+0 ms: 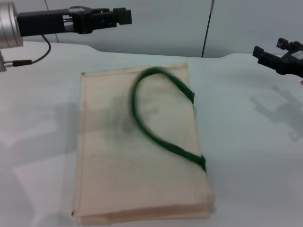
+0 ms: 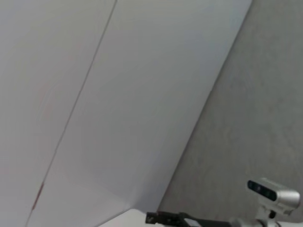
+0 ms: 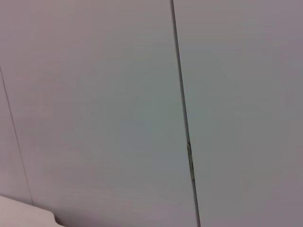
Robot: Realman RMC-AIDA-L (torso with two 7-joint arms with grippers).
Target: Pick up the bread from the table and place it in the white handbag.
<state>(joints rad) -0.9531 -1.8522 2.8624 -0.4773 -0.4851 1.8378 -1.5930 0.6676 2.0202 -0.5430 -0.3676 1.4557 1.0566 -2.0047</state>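
Observation:
The white handbag (image 1: pixel 128 156) lies flat in the middle of the table (image 1: pixel 255 156), its dark green handle (image 1: pixel 156 137) looped over its top face. The bread is not in view in any frame. My left gripper (image 1: pixel 122 16) hangs high above the table's far left, pointing right, apart from the bag. My right gripper (image 1: pixel 270 51) hovers at the far right, open and empty, well clear of the bag. The other arm's gripper also shows far off in the left wrist view (image 2: pixel 158 218). The right wrist view shows mostly wall panels.
A grey panelled wall (image 1: pixel 189 23) stands behind the table's rounded far edge. A black cable (image 1: pixel 33 59) hangs from the left arm. Bare tabletop lies on both sides of the bag.

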